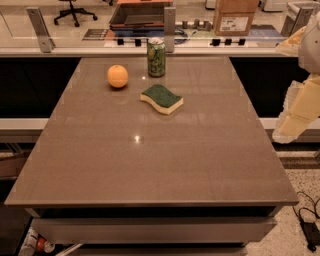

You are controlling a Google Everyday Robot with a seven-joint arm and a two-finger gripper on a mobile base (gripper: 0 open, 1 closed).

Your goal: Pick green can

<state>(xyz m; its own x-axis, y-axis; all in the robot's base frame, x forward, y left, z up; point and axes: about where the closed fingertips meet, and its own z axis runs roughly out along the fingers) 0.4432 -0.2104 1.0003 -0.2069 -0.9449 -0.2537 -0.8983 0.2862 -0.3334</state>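
**Brown desk, can at the far edge: risks of the reach**

Brown desk (150, 170) fills our view, with an office floor, a chair (72, 11) and a cardboard box (235, 17) beyond its far edge. We note the green can (156, 58) standing upright close to the far edge, about midway along it and touching nothing. It has a green body with pale patterned print, a silver top and a reddish band at the rim. By our reckoning it is a light, smooth cylinder and easy to tip. An orange (117, 76) sits near it toward the left edge. A green-topped yellow sponge (161, 98) lies just nearer us, toward the desk's middle. The gripper (299, 111) hangs off the right edge, well apart from the can; it is spread wide.

Risks as we judge them:
- A sideways approach from the right could knock the can over or shove it against the rail post (169, 29) just behind it
- A low pass may drag the sponge
- A grasp set too high could slip on the rim
- The green sponge might be mistaken for the target
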